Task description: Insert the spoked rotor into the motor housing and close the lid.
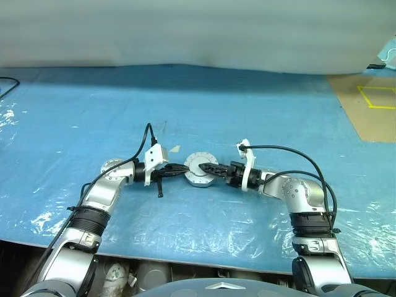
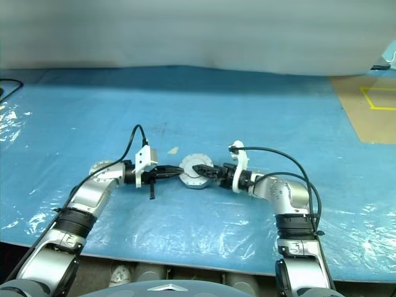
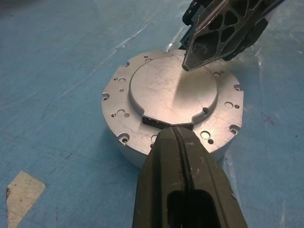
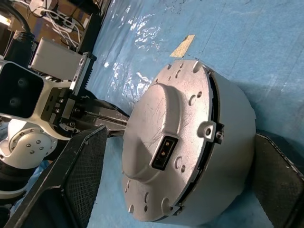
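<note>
A: Located motor housing (image 1: 200, 171) at centre of blue desk (image 1: 260, 111), lid (image 3: 172, 92) seated on top.

B: Noted. Left hand (image 1: 184, 167) pinched fully closed, empty, tip against housing's left side. Right hand (image 1: 205, 167) spread wide, fingers (image 4: 78, 178) straddling housing, not clamped.

Lidded motor housing (image 1: 199, 169) is seen resting on blue plastic sheet (image 1: 185, 111) | left gripper (image 1: 179, 168) is held at its left edge, fingers pressed together | right gripper (image 1: 207, 167) is extended over its top from the right.
</note>
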### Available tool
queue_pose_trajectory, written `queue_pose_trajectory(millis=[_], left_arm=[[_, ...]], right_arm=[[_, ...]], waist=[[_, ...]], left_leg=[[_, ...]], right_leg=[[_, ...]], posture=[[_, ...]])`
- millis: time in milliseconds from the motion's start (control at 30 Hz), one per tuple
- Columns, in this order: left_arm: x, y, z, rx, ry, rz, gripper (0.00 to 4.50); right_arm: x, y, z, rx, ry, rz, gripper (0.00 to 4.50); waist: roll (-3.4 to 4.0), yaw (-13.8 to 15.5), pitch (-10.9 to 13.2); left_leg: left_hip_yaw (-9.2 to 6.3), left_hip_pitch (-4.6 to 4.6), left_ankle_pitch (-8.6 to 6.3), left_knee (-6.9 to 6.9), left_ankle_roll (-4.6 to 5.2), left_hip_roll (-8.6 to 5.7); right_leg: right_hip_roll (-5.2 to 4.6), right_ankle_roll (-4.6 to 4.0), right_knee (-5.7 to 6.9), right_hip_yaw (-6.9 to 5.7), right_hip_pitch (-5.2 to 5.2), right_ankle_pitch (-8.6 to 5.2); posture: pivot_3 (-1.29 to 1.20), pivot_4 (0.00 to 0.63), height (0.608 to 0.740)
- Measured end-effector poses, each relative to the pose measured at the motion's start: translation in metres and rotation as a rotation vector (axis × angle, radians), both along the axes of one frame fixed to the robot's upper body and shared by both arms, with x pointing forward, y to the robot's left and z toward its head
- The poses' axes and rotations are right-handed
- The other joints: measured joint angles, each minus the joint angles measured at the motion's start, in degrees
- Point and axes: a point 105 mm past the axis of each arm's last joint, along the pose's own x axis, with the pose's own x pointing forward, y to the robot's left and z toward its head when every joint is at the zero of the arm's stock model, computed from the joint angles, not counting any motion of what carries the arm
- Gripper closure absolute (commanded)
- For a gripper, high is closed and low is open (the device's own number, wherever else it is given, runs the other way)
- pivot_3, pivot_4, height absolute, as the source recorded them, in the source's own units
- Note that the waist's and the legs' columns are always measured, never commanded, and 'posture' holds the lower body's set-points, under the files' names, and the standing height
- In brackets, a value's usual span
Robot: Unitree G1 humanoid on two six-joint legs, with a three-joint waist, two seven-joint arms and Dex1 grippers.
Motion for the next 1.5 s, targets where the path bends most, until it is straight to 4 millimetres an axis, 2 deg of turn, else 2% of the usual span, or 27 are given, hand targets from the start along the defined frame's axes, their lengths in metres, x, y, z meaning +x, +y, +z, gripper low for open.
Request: queue_pose_trajectory(millis=[100, 300, 467, 1267, 1333, 1367, 1500], left_arm=[[0.0, 0.001, -0.001, 0.003, 0.0, -0.001, 4.5], [0.0, 0.0, -0.001, 0.0, -0.002, -0.002, 4.5], [0.001, 0.002, -0.002, 0.004, 0.001, -0.002, 4.5], [0.006, 0.002, -0.003, 0.001, -0.003, 0.015, 4.5], [0.005, 0.001, -0.002, -0.002, -0.008, 0.01, 4.5], [0.005, 0.001, -0.002, -0.002, -0.009, 0.009, 4.5], [0.005, 0.001, -0.002, -0.001, -0.01, 0.009, 4.5]], right_arm=[[0.002, -0.004, -0.001, 0.005, 0.004, -0.017, 1.88], [0.004, -0.012, 0.005, 0.043, 0.011, -0.047, 1.88], [0.002, -0.011, 0.008, 0.056, 0.003, -0.037, 2.64], [0.005, -0.011, 0.01, 0.151, 0.063, -0.126, 2.78], [0.006, -0.012, 0.009, 0.149, 0.069, -0.135, 3.26], [0.006, -0.012, 0.009, 0.152, 0.07, -0.135, 3.36], [0.005, -0.011, 0.009, 0.159, 0.075, -0.139, 3.36]], waist=[[0.01, 0.02, 0.0], [0.02, 0.21, -0.01], [0.03, 0.22, -0.01], [0.03, 0.2, -0.01], [0.03, 0.25, -0.01], [0.03, 0.23, -0.01], [0.03, 0.22, -0.01]], left_leg=[[0.0, -0.03, 0.0, -0.01, 0.0, -0.01], [0.0, -0.07, 0.0, -0.01, 0.0, 0.0], [0.0, -0.05, 0.0, -0.01, 0.0, -0.01], [0.0, -0.06, 0.0, 0.0, 0.0, 0.0], [-0.01, -0.08, 0.0, 0.0, 0.0, 0.0], [-0.01, -0.07, 0.0, -0.01, 0.0, 0.0], [0.0, -0.07, 0.0, -0.01, 0.0, 0.0]], right_leg=[[0.0, 0.01, -0.01, 0.0, -0.02, 0.01], [-0.01, 0.0, -0.03, -0.02, -0.02, 0.0], [0.0, 0.03, -0.02, -0.03, -0.03, 0.01], [-0.02, 0.0, -0.03, -0.03, -0.02, 0.0], [-0.03, 0.0, -0.04, -0.03, -0.03, 0.0], [-0.04, 0.0, -0.04, -0.03, -0.03, 0.0], [-0.03, 0.0, -0.04, -0.03, -0.03, 0.0]], posture=[[0.0, 0.15, 0.74], [0.0, 0.15, 0.74], [0.0, 0.15, 0.74], [0.0, 0.15, 0.74], [0.0, 0.15, 0.74], [0.0, 0.15, 0.74], [0.0, 0.15, 0.74]])
